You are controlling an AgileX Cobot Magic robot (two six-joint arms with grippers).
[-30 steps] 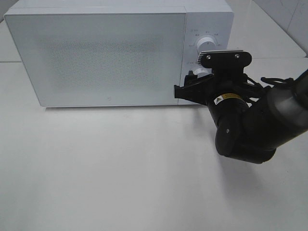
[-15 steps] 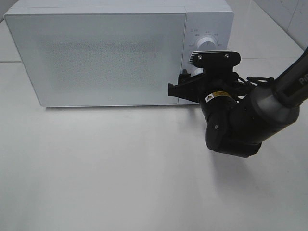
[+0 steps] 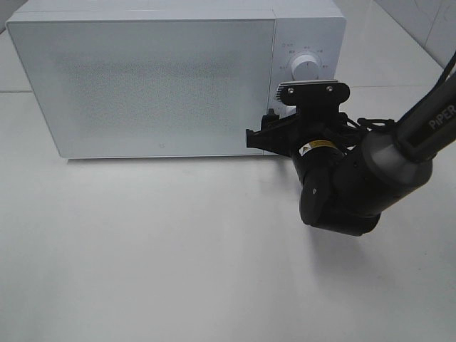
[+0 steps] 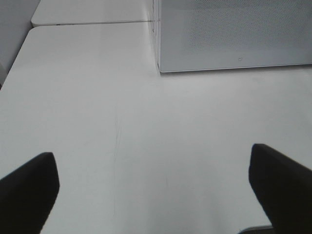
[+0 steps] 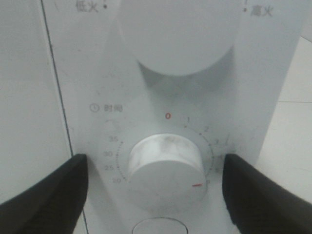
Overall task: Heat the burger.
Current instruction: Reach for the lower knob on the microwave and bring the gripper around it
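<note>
The right arm (image 3: 370,178) comes in from the right, wrist aimed at the control panel of the microwave (image 3: 306,35); the right gripper (image 5: 155,187) is open, its fingers (image 5: 46,192) either side of the timer knob (image 5: 165,168), clear of it; the left gripper (image 4: 156,190) hangs open over the white table (image 4: 122,122); the burger shows in no view; the microwave door (image 3: 142,78) is shut.
</note>
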